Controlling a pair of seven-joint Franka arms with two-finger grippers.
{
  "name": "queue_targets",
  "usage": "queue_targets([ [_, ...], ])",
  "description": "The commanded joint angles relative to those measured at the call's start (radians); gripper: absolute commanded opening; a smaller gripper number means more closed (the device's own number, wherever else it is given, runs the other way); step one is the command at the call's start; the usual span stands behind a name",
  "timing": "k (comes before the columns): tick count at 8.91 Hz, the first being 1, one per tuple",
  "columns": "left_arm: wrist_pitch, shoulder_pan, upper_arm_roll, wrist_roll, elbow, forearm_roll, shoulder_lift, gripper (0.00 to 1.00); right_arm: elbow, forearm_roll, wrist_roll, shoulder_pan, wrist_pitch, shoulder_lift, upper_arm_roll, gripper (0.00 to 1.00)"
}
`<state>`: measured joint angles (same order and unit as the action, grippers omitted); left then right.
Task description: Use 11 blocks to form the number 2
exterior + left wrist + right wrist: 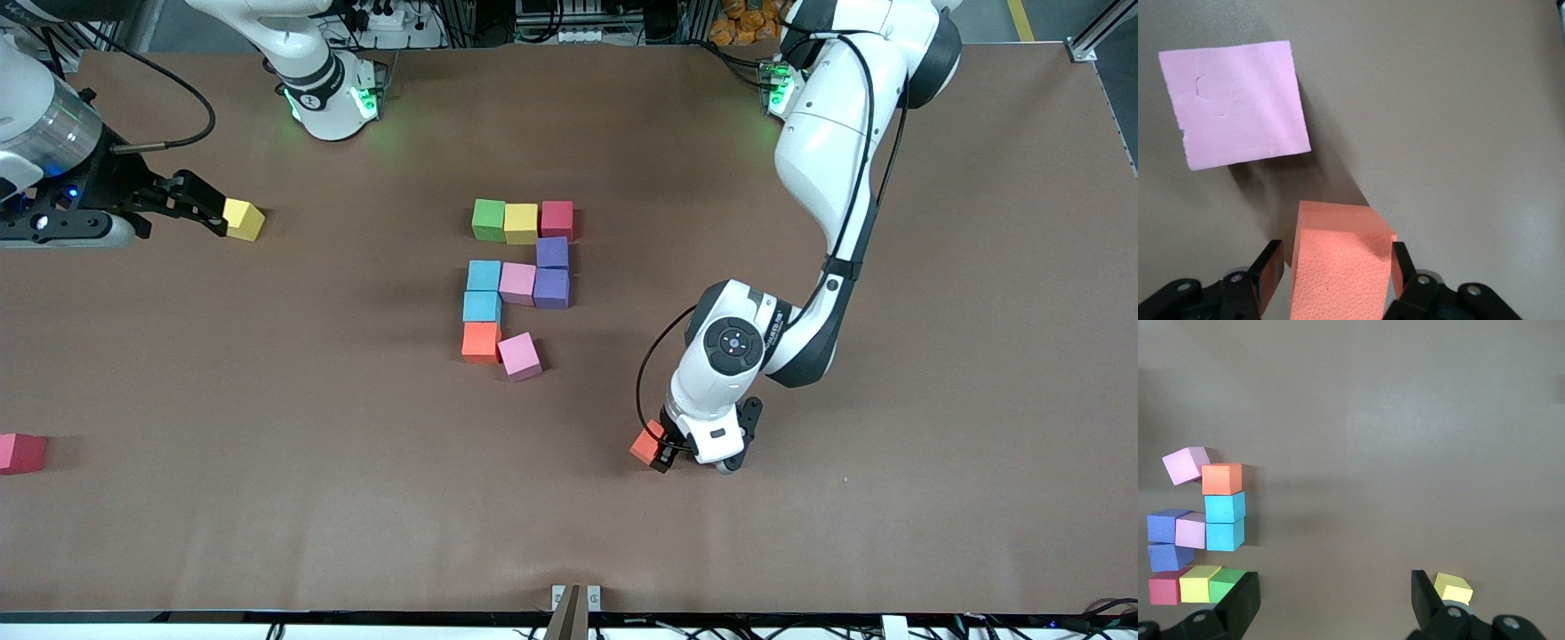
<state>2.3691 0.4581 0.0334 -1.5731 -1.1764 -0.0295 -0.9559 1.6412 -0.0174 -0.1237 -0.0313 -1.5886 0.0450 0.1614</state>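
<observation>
The number 2 stands partly built mid-table: green [488,219], yellow [521,222] and red [557,219] blocks in a row, two purple [552,270], a pink [517,284], two light blue [483,292] and an orange one [481,342]. A tilted pink block [520,356] sits beside the orange one. My left gripper [665,452] [1337,257] is part open around another orange block [646,443] [1338,267], low over the table nearer the front camera. A pink block [1238,103] lies close by it. My right gripper [213,213] [1335,583] is open and empty.
A loose yellow block [243,219] [1453,588] lies just outside the right gripper's fingers, toward the right arm's end. A red block [20,452] sits at that end's edge, nearer the front camera. The brown table [889,533] is bare around the left gripper but for the pink block.
</observation>
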Motion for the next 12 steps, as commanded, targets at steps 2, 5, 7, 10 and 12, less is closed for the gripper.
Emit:
queue_targets([
  [2,0.033,0.01,-0.007,0.022,0.001,0.008,-0.017,0.73,-0.014,-0.003,0.001,-0.005,0.013,0.001,0.003,1.0],
  [5,0.059,0.01,-0.007,0.024,0.003,0.008,-0.027,0.73,-0.014,-0.003,0.001,-0.005,0.012,0.001,0.003,1.0],
  [7,0.061,0.01,-0.012,0.018,0.003,0.008,-0.023,0.73,-0.015,-0.003,0.001,-0.005,0.013,0.001,0.003,1.0],
  [10,0.061,0.013,-0.024,-0.001,0.003,0.005,-0.015,0.73,-0.015,-0.003,0.001,-0.005,0.013,0.001,0.003,1.0],
  [12,0.061,0.022,-0.032,-0.013,0.003,0.003,-0.012,0.73,-0.015,-0.001,0.001,-0.005,0.013,0.001,0.003,1.0],
])
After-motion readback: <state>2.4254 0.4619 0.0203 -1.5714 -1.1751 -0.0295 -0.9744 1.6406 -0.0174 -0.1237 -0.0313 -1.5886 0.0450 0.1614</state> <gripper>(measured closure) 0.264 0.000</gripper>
